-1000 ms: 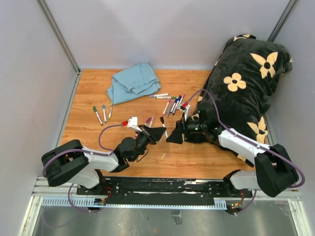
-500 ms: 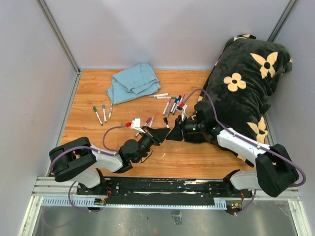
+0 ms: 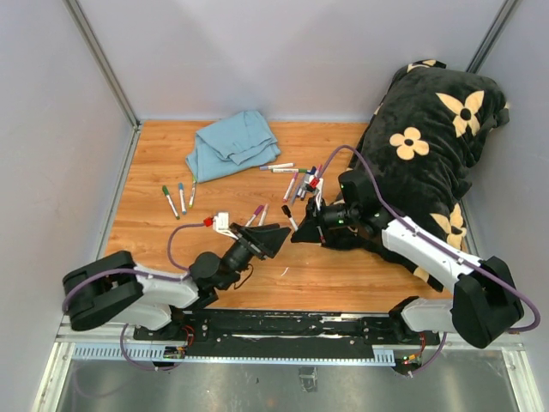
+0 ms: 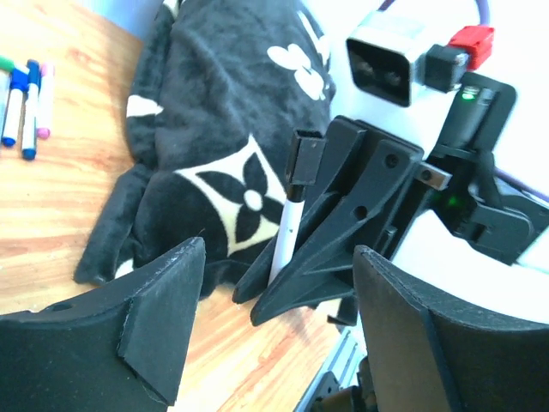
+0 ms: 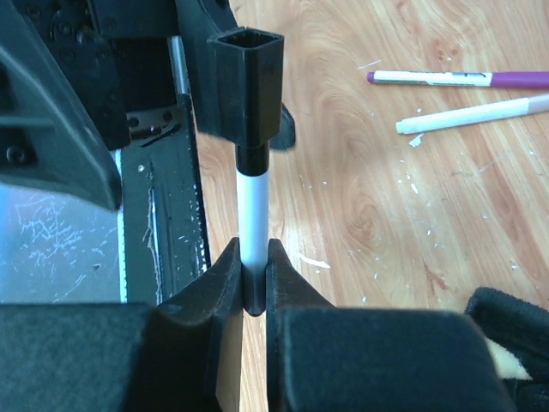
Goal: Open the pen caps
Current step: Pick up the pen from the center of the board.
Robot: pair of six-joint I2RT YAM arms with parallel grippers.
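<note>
Mid-table, right end effector (image 5: 254, 276) pinching marker (image 5: 254, 206)

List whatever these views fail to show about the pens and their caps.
- Top view: the clustered pens beside the pillow are too small to count their caps.
- Left wrist view: the corner pens are cut off by the frame's top-left edge.
</note>
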